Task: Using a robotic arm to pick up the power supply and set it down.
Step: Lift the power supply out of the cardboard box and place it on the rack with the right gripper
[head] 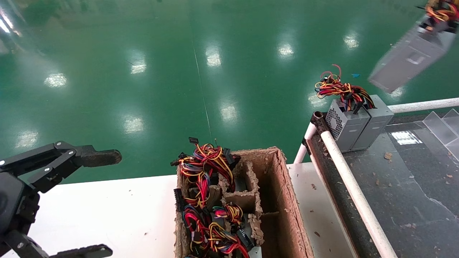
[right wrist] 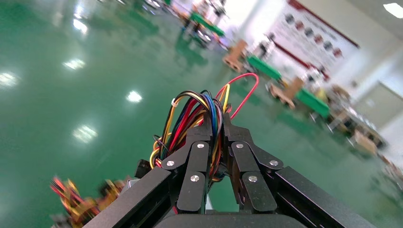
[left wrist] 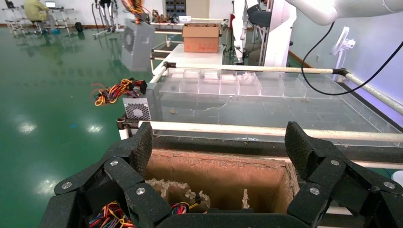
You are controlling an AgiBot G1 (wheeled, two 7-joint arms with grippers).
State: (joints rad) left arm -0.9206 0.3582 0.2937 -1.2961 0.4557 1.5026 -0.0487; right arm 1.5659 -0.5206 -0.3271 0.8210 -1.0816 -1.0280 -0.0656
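Observation:
A grey power supply point(head: 408, 57) hangs tilted in the air at the far right, above the green floor. My right gripper point(head: 439, 16) is shut on its red, yellow and black wire bundle point(right wrist: 199, 107), with the wires pinched at the fingertips of that gripper point(right wrist: 216, 124). The left wrist view shows this same hanging unit point(left wrist: 135, 42) far off. Two more power supplies point(head: 346, 125) point(head: 374, 123) stand side by side on the dark belt. My left gripper point(head: 104, 204) is open over the white table, beside the cardboard box point(head: 287, 200), holding nothing.
The cardboard box holds several more units with tangled wires point(head: 204, 200); its right compartments are bare. A white rail point(head: 355, 193) edges the dark belt point(head: 412, 186). Clear plastic dividers point(head: 441, 125) sit at the belt's far right. The white table point(head: 107, 208) lies under the left arm.

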